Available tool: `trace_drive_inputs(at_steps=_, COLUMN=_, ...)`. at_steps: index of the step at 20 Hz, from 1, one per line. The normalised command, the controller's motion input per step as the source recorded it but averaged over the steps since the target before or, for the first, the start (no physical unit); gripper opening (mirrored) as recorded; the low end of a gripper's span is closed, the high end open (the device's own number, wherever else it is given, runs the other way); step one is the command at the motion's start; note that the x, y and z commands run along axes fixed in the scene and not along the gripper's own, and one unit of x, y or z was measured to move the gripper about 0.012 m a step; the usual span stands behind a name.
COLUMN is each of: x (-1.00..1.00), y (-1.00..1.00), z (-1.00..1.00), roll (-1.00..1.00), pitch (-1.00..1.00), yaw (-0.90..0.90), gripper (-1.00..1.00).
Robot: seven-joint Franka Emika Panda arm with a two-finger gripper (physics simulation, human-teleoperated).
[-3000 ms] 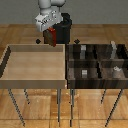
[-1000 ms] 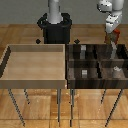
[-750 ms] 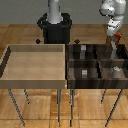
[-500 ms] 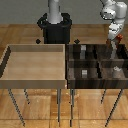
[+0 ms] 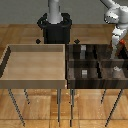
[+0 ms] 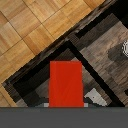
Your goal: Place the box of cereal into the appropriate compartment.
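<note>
The box of cereal (image 6: 66,84) is a flat red rectangle in the middle of the wrist view, held between my fingers. In the exterior view only a red sliver of it (image 5: 121,44) shows under my gripper (image 5: 118,43). The gripper is shut on the box and hangs over the back corner of the dark compartment bin (image 5: 97,62) at the exterior view's right. In the wrist view the bin's dark walls (image 6: 55,52) and a grey-brown compartment floor lie below the box.
A large light wooden bin (image 5: 35,46) stands at the exterior view's left, next to the dark bin. Small grey-white blocks (image 5: 85,72) sit in several compartments. The robot base (image 5: 55,25) stands behind the bins. Wooden floor (image 6: 30,30) lies beyond the bin.
The arm has carried the box from behind the light bin across to the dark bin's far back corner. Over the last second it has dropped slightly.
</note>
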Motion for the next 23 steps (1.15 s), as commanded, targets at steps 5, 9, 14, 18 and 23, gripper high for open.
trace_drive_inputs(at_steps=5, x=0.00, y=0.00, z=-1.00, roll=0.00, pitch=0.00, yaw=0.00, gripper=-1.00)
trace_drive_inputs(at_steps=9, x=0.00, y=0.00, z=-0.25, roll=0.00, pitch=0.00, yaw=0.00, gripper=1.00)
trace_drive_inputs(at_steps=14, x=0.00, y=0.00, z=0.00, roll=0.00, pitch=0.00, yaw=0.00, gripper=1.00)
trace_drive_inputs(at_steps=18, x=0.00, y=0.00, z=0.00, roll=0.00, pitch=0.00, yaw=0.00, gripper=1.00)
trace_drive_inputs(at_steps=23, x=0.00, y=0.00, z=0.00, roll=0.00, pitch=0.00, yaw=0.00, gripper=1.00)
